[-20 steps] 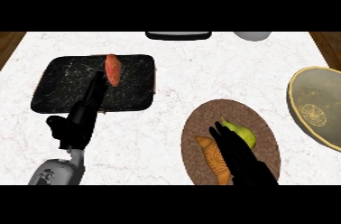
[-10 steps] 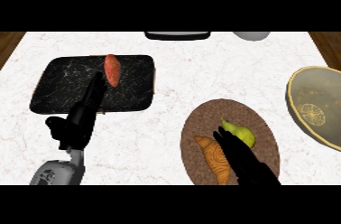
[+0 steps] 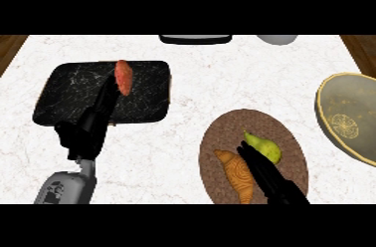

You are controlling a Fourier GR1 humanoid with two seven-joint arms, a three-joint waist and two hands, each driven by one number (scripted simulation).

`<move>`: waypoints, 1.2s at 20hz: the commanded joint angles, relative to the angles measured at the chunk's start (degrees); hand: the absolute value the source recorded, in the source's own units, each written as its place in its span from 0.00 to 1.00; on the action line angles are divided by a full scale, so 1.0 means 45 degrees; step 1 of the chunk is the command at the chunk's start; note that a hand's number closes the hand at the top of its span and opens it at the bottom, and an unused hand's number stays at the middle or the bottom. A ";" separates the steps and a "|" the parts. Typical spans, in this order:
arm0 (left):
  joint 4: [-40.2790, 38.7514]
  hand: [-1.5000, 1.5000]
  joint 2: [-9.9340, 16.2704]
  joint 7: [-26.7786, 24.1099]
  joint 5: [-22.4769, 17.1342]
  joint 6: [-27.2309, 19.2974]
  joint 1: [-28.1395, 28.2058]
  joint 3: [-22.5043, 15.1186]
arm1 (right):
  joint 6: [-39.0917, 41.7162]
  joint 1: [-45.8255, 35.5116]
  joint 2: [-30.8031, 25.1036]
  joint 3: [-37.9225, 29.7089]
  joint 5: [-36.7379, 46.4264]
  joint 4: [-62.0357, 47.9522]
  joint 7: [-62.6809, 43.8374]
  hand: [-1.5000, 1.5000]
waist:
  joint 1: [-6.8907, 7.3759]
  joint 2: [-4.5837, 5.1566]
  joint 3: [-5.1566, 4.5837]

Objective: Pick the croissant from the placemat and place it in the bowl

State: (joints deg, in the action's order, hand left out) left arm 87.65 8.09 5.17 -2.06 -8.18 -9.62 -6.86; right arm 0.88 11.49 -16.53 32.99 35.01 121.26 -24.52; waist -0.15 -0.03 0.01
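Note:
A golden croissant lies on the round brown placemat at the lower right, next to a green pear. My right hand comes in from the lower edge with straight fingers. It lies over the croissant's right side, its fingertips between croissant and pear, curled round nothing. The beige bowl stands at the right edge, partly cut off by the view. My left hand is open at the left, its fingers stretched up over a black slab.
The black slab at upper left carries an orange-red oblong food item near my left fingertips. A dark object and a pale round one sit at the counter's far edge. Wooden strips border the counter's far corners.
The right hand's fingertips have slipped slightly down from the pear toward the croissant. The left hand has moved slightly; the objects have not moved.

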 commanded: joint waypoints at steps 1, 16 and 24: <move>-0.0273 0.50 -0.0102 -0.0883 0.0123 0.0269 0.0699 0.0227 | -0.0231 0.0649 0.0463 0.0660 0.0400 0.0109 0.0002 0.00 | -0.0002 -0.0004 -0.0004; 0.0399 0.50 -0.0903 0.0424 0.0771 0.0222 -0.0112 0.0385 | -0.0739 0.0316 0.1233 -0.0654 -0.0559 -0.3201 0.2630 0.00 | 0.0003 0.0001 -0.0001; 0.1073 0.50 -0.0578 0.0505 0.0800 0.0664 0.0551 0.0445 | -0.1510 -0.0632 0.1615 -0.0916 0.1710 -0.4863 0.1648 0.00 | 0.0054 -0.0010 -0.0003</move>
State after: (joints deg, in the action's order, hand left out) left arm 88.32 5.15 5.52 1.28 -5.81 -9.12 -4.22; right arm -5.49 10.07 -9.90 28.92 38.72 100.70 -14.25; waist -0.08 0.00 0.00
